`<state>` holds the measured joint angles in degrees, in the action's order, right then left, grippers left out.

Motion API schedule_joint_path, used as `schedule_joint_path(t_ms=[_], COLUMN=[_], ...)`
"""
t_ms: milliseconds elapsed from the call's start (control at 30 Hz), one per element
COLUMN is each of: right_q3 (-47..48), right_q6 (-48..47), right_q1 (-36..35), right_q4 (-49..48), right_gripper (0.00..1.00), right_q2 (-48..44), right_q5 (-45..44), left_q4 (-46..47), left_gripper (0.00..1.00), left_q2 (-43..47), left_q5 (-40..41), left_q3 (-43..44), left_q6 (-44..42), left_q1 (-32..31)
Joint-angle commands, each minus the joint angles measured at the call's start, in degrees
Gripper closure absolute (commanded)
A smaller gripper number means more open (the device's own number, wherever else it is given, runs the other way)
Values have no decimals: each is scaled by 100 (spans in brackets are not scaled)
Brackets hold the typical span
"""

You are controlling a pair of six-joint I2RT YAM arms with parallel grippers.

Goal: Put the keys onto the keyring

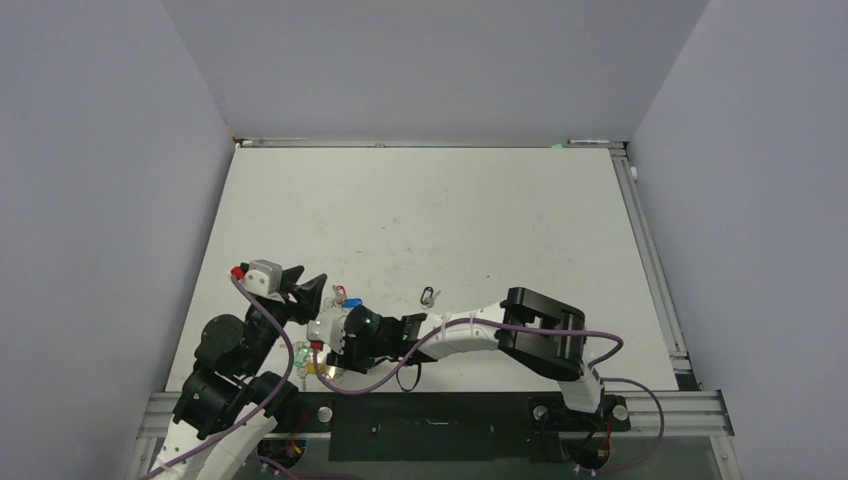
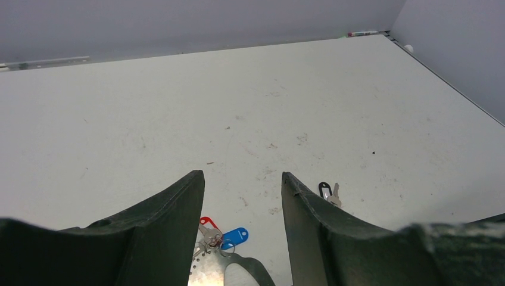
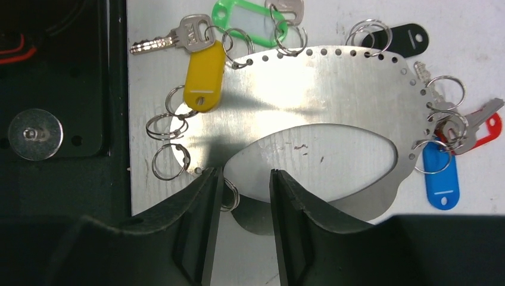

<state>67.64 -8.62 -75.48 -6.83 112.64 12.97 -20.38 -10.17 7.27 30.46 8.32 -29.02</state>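
The keyring (image 3: 321, 89) is a flat shiny metal plate with an oval cut-out and small holes along its rim, lying at the table's near edge. Small split rings hang from the holes, carrying keys with a yellow tag (image 3: 204, 77), a green tag (image 3: 247, 24), a black tag (image 3: 411, 36), a red tag (image 3: 485, 128) and a blue tag (image 3: 442, 179). My right gripper (image 3: 245, 173) hovers open over the plate's lower rim, an empty split ring (image 3: 229, 196) beside its left finger. My left gripper (image 2: 242, 176) is open and empty above the red and blue tags. A loose silvery key on a black oval clip (image 2: 327, 192) lies apart on the table (image 1: 429, 296).
A black mounting plate with a silver bolt (image 3: 36, 134) borders the table just on the near side of the keyring. The right arm (image 1: 540, 335) stretches leftward across the near edge, with purple cables (image 1: 380, 375) looping beside it. Walls enclose the white table (image 1: 450, 210).
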Motion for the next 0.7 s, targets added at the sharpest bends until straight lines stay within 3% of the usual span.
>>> schedule_joint_path(t_ms=[0,433,667], right_q3=[149,-233,-96], right_q6=[-128,12,14], right_q1=[-29,283,289], right_q4=[-21,-267,-227], right_gripper=[64,66,74], right_q2=[110,-295,-107], right_q5=[155,878,926], left_q4=[219,219,219], left_gripper=[53,53,53], left_q2=[47,48,41], left_q5=[-28,-30,-31], left_q3=[4,4,4], left_q6=[-49,-55,-58], left_q1=[42,45,45])
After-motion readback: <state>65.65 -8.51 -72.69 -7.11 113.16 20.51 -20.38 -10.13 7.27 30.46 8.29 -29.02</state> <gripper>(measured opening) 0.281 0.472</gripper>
